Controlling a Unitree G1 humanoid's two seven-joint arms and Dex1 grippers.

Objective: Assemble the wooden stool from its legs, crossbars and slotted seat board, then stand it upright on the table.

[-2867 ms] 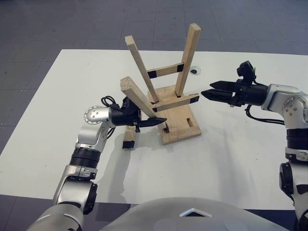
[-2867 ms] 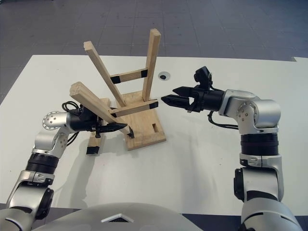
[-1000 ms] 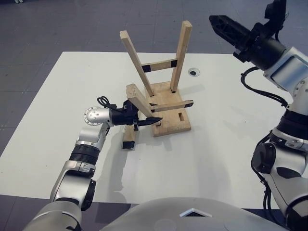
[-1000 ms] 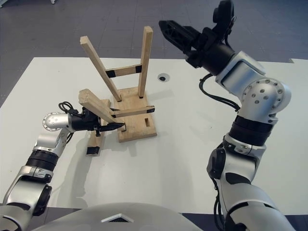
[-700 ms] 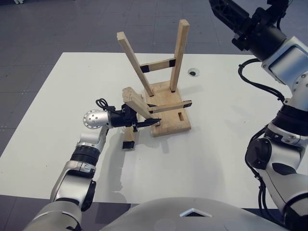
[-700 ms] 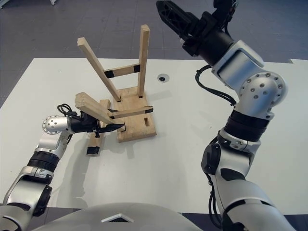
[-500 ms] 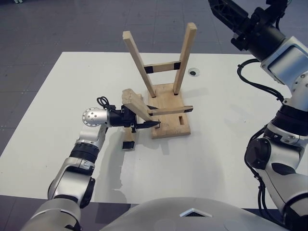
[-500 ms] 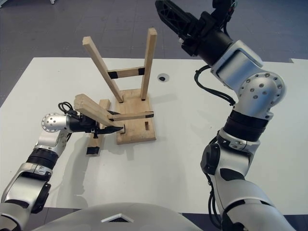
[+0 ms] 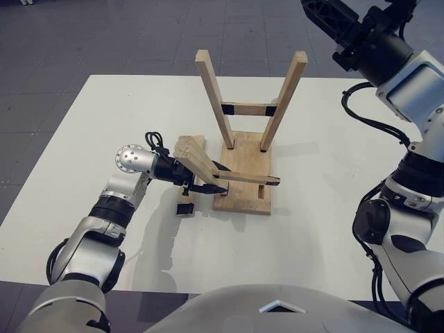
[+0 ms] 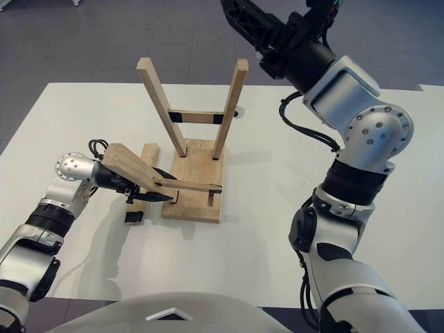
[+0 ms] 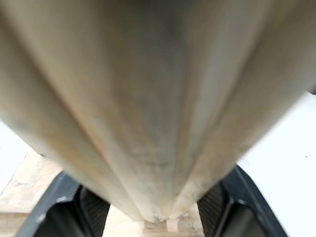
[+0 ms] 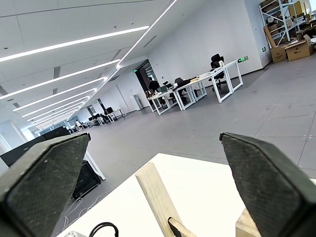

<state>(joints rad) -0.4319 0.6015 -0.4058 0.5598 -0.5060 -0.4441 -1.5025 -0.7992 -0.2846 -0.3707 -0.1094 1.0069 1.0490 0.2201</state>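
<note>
1. At the middle of the white tabletop [image 9: 312,229], the left hand [image 9: 207,179] is low over it, just left of the seat board [image 9: 239,161], closed on a tilted leg [image 9: 194,156].
2. A crossbar [image 9: 246,179] fixed to that leg reaches across the board's near end. Its black-tipped free end is by the near right slot [image 9: 260,193]; whether it touches the board I cannot tell.
3. In the left wrist view the leg's wood sits between the two dark fingers [image 11: 74,205].
4. A loose piece [image 10: 148,154] with a black end lies flat on the tabletop beside the board's left edge, under the left hand.
5. The board lies flat mid-tabletop. Its two far slots each hold an upright leg, one left [image 9: 214,97] and one right [image 9: 284,97], which lean slightly apart toward the top.
6. A black-ended far crossbar [image 9: 250,109] joins them about halfway up.
7. The right hand [image 10: 234,12] is high above the far edge, open and empty, with its pads [image 12: 47,180] well apart.
</note>
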